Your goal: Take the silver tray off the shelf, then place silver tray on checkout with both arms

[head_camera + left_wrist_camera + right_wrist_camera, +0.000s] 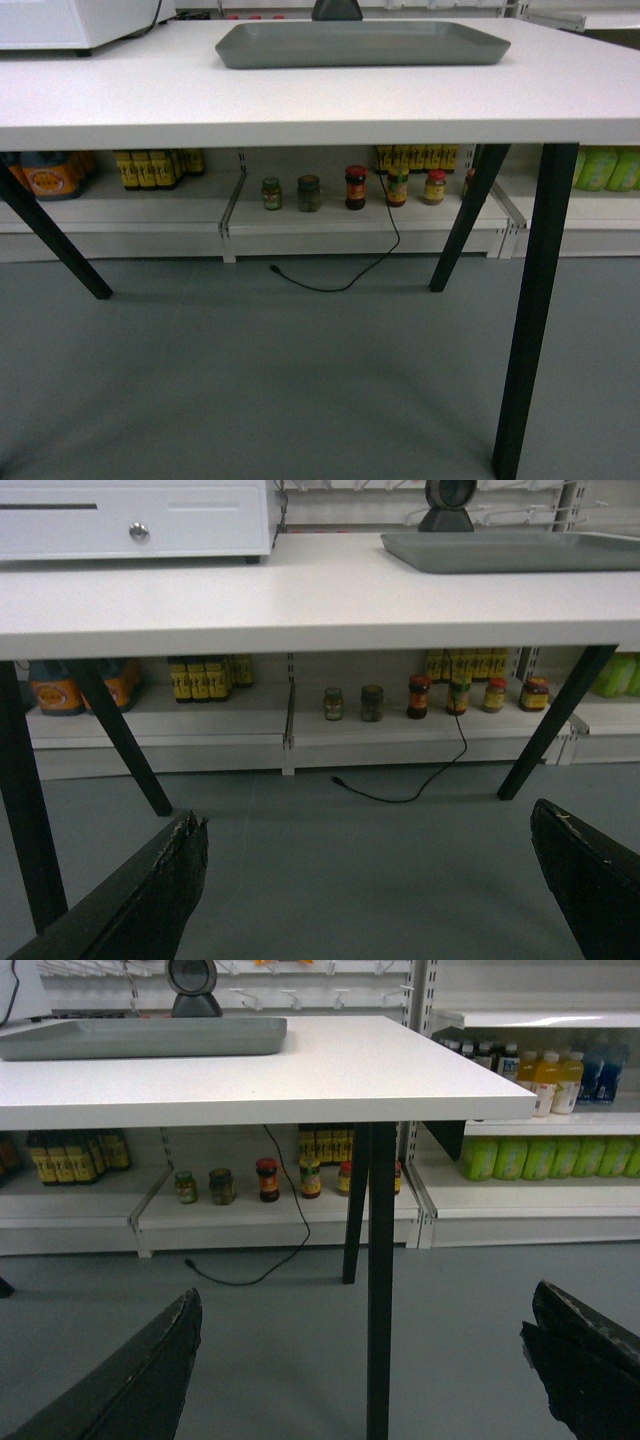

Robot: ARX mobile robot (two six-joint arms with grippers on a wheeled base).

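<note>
The silver tray (360,45) lies flat on the white top of the checkout (300,105), toward its far side; nothing holds it. The left wrist view has the tray (520,552) at upper right on the checkout (250,600). In the right wrist view the tray (140,1038) is at upper left on the checkout (350,1070). My left gripper (368,825) is open and empty, low over the grey floor in front of the table. My right gripper (362,1305) is also open and empty, below the tabletop. Neither gripper appears in the head view. White shelf boards (350,215) run behind the table.
A white cash drawer (130,520) sits at the table's left end and a black scanner stand (195,985) behind the tray. A black table leg (380,1280) stands close ahead of the right gripper. Jars (355,187) line the low shelf, and a black cable (330,280) trails on the floor.
</note>
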